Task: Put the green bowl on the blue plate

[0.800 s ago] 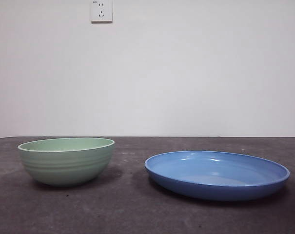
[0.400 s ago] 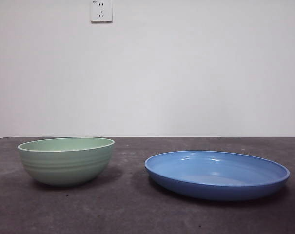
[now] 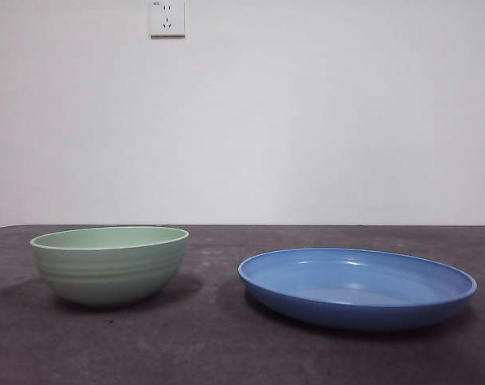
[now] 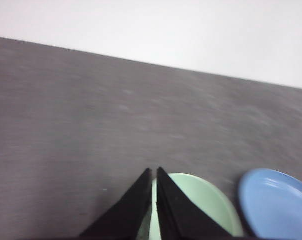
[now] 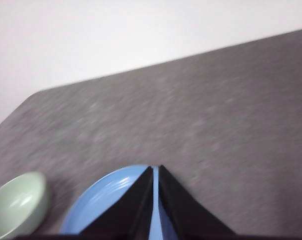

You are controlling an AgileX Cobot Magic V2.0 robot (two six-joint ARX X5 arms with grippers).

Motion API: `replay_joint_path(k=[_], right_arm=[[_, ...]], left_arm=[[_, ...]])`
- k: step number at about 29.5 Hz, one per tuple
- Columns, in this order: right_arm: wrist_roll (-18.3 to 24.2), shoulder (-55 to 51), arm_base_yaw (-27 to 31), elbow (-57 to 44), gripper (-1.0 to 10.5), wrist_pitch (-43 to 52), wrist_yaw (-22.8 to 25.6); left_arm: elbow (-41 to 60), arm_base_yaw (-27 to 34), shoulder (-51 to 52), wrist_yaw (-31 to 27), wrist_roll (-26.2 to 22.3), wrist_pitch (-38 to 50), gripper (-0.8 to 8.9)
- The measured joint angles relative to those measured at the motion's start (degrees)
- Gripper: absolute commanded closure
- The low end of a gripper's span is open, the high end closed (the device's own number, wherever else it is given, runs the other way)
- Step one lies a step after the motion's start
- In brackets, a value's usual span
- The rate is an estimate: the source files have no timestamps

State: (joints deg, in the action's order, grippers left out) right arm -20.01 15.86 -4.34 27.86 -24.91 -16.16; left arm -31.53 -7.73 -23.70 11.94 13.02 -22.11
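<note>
wrist views show left pincer [image 4: 153, 172] above green bowl [image 3: 108, 265], right pincer [image 5: 155, 170] above blue plate [image 3: 357, 287]; both narrow, empty.

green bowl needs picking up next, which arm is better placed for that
Left, probably. The left tool hangs above the green bowl, its jaws shut, with the bowl right under its tips. The right tool sits over the blue plate, and the bowl lies off to its side. Neither touches anything.
</note>
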Motion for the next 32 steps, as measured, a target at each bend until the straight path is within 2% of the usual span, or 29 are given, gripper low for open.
replay_joint_path(k=[6,12,16,18,26,28,30,32], right_arm=[[1.05,9.09,-0.96,11.74,9.3,-11.06,-9.03],[7.1,15.76,-2.01,20.87,9.3,-20.41,-14.86],[9.86,18.19,-2.32,23.43,9.3,-22.86,-18.27],[10.45,18.43,-2.32,23.43,9.3,-23.02,-19.63],[10.86,18.19,-2.32,23.43,9.3,-23.28,-19.78],[10.88,18.21,-2.32,23.43,9.3,-23.28,-19.78],[10.97,18.27,-2.32,23.43,9.0,-23.28,-19.78],[11.08,18.27,-2.32,23.43,7.5,-23.23,-19.78]], left_arm=[[-10.34,-1.81,-9.07,11.08,0.0,-8.31,7.98],[-17.7,-3.8,-15.89,18.45,0.0,-14.95,7.98],[-19.74,-4.59,-17.81,22.97,0.0,-15.41,7.94],[-19.76,-4.83,-17.81,23.67,0.0,-15.74,7.94],[-19.76,-4.9,-17.81,23.89,-1.27,-18.36,7.66],[-19.76,-4.9,-17.81,23.87,-1.62,-18.38,6.91],[-19.76,-4.9,-17.86,23.87,-1.77,-18.38,5.72],[-19.76,-4.9,-17.88,23.87,-1.84,-18.38,4.36]])
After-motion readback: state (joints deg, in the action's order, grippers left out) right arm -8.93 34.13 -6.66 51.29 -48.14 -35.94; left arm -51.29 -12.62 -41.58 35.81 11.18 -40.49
